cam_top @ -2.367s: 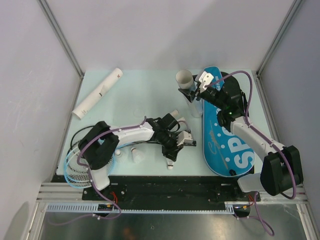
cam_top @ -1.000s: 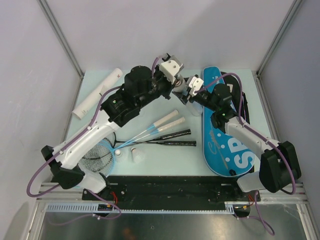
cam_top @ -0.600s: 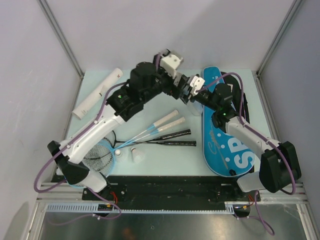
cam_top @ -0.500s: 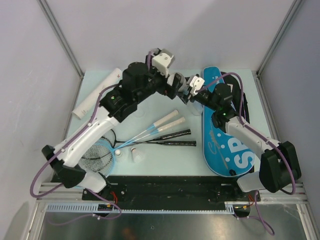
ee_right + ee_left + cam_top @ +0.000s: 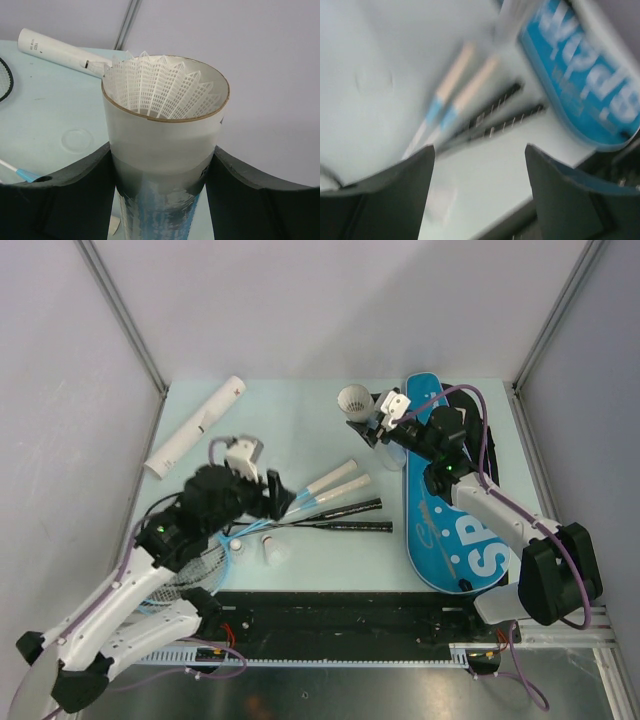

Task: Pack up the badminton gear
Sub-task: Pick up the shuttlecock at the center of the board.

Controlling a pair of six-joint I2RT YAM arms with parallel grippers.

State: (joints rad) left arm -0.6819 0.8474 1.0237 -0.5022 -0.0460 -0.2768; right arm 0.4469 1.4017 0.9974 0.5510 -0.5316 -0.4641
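From above: looks like the shuttlecock-loading step. Right claw (image 5: 378, 430) clamped on the upright tube (image 5: 358, 416) at the far middle of the tabletop (image 5: 300, 430), just left of the SPORT bag (image 5: 455, 530), with one shuttlecock (image 5: 351, 400) sitting in its mouth. Left claw (image 5: 285, 500) hanging nearer and to the left, over the rackets (image 5: 330, 502), close to two loose shuttlecocks (image 5: 270, 552) by the near edge; second tube (image 5: 195, 427) lying far left. Left wrist view: blurred, yet shows the fingers (image 5: 395, 190) spread apart with nothing between, racket handles (image 5: 477, 80) and bag beyond. Right wrist view: fingers (image 5: 250, 200) pressed on both sides of the tube, white skirt tips at the rim. Next, probably: calls for lowering the left claw onto a loose shuttlecock, pinching gently, and holding the tube steady and upright.
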